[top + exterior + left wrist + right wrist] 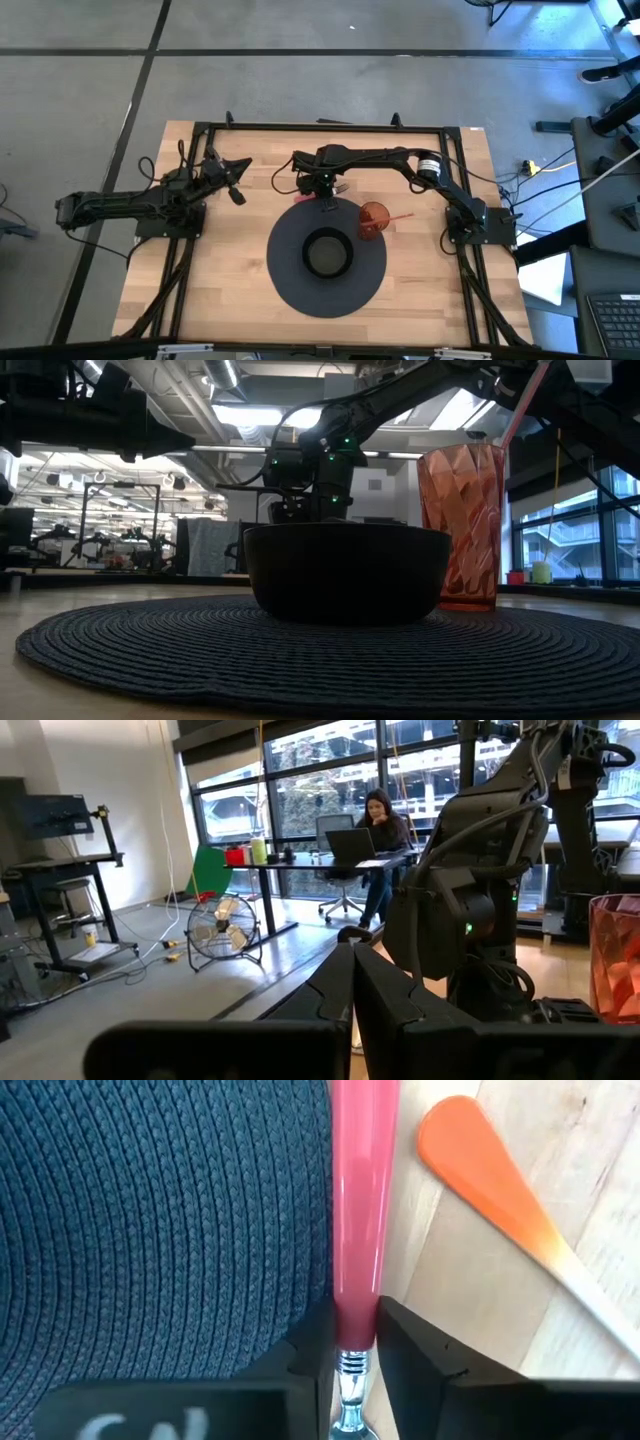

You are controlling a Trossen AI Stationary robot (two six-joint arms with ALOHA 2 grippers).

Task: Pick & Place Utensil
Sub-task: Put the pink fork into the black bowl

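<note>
A utensil with a pink handle [355, 1200] and a metal neck lies along the far edge of the dark round mat [290, 285]. My right gripper [355, 1330] stands over it, pointing down, shut on the handle; the high view shows this gripper [325, 198] at the mat's far rim. A second utensil with an orange handle [490, 1180] rests on the bare wood beside it. My left gripper [237, 190] is shut on nothing, raised near the table's left side. My right gripper pinches the pink handle between its two fingers at the end next to the metal neck [355, 1320]. The fingers come from above and lie across the handle. Whether the utensil is lifted off the mat's edge, I cannot tell.
A dark bowl [326, 253] sits in the middle of the mat. A red faceted cup [374, 218] with a pink stick [398, 216] in it stands at the mat's right rim, close to my right gripper. Black frame rails [330, 127] border the table.
</note>
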